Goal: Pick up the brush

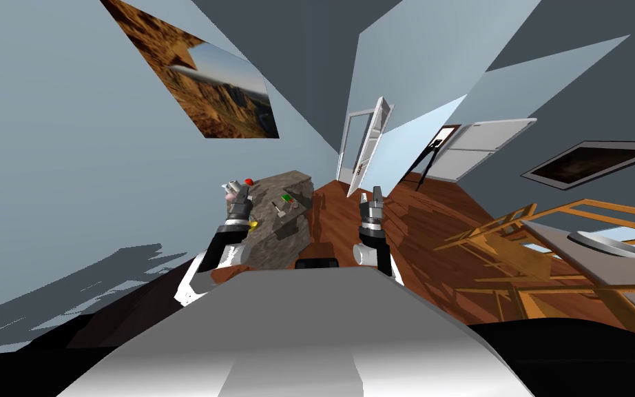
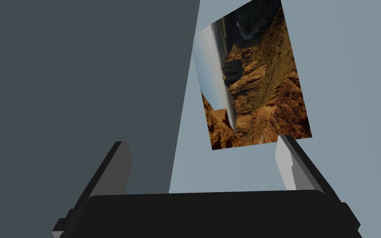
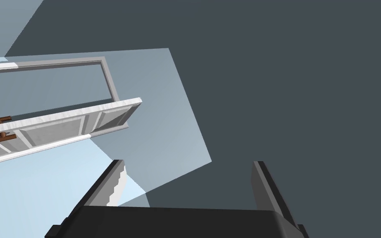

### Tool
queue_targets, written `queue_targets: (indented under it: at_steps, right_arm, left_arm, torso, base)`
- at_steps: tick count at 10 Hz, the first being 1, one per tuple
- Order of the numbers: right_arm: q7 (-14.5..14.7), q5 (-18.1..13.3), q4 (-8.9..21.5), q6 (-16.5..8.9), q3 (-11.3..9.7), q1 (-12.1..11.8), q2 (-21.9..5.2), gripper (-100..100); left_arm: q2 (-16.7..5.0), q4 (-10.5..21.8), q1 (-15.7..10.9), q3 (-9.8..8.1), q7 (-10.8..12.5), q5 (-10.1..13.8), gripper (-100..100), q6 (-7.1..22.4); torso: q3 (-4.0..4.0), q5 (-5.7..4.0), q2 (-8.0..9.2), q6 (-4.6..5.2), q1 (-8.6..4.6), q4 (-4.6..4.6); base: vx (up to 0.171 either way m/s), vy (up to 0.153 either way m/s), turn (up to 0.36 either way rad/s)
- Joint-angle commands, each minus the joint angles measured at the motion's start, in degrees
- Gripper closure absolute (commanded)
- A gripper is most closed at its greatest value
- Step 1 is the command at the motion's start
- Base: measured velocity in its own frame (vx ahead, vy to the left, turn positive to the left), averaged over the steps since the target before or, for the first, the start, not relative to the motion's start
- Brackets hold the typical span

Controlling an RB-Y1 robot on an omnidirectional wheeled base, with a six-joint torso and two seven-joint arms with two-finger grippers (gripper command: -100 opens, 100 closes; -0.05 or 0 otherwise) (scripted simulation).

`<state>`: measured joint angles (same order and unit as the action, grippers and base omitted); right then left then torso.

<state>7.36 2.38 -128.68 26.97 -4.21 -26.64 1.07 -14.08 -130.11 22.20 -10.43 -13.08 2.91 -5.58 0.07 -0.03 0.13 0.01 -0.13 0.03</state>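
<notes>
A low stone-patterned table (image 1: 268, 238) stands just ahead on my left. Several small things lie on its top, among them a slim pale item with a dark end (image 1: 280, 209) that may be the brush; I cannot tell for sure. A green item (image 1: 286, 198) and a red one (image 1: 248, 181) lie near it. My left gripper (image 1: 238, 193) is raised over the table's left side, pointing up, and its fingers (image 2: 286, 163) stand open and empty. My right gripper (image 1: 377, 198) is held up over the floor to the right of the table, also open (image 3: 189, 182) and empty.
A white door (image 1: 370, 145) stands ajar at the far end of the wooden floor (image 1: 392, 227). An easel (image 1: 428, 160) stands to its right. A grey table with a round dish on it and wooden chairs around it is close on my right. A wall runs along my left.
</notes>
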Motion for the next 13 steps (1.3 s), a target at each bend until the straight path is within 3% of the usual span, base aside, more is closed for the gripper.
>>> queue_targets:
  at_steps: [1,6,8,11,13]
  right_arm:
    - [0.00,0.00,0.00,0.00,0.00,0.00,0.00,0]
    - [0.00,0.00,0.00,0.00,0.00,0.00,0.00,0]
    - [0.00,0.00,0.00,0.00,0.00,0.00,0.00,0]
    - [0.00,0.00,0.00,0.00,0.00,0.00,0.00,0]
    - [0.00,0.00,0.00,0.00,0.00,0.00,0.00,0]
  left_arm:
    - [-0.62,0.37,-0.55,-0.47,-0.78,-0.12,-100,2.05]
    - [-4.67,1.89,-4.20,-4.15,-4.54,-0.01,-100,10.45]
    - [-4.67,1.89,-4.20,-4.15,-4.54,-0.01,-100,12.33]
    - [-6.97,3.19,-7.02,-6.47,-7.02,0.30,-100,17.55]
    - [-6.97,3.19,-7.02,-6.47,-7.02,0.30,-100,19.95]
  torso:
    - [0.00,0.00,0.00,0.00,0.00,0.00]
    - [0.00,0.00,-0.01,-0.01,-0.01,0.00]
    - [-0.02,0.00,-0.04,-0.02,0.02,-0.01]
    - [-0.04,0.01,-0.07,-0.01,0.04,-0.02]
    - [-0.03,0.00,-0.06,-0.01,0.02,-0.01]
  base:
    - [-0.031,-0.034,-0.015]
    - [-0.032,-0.043,-0.030]
    - [-0.017,-0.024,-0.006]
    - [-0.017,-0.034,-0.039]
    - [-0.014,-0.025,-0.011]
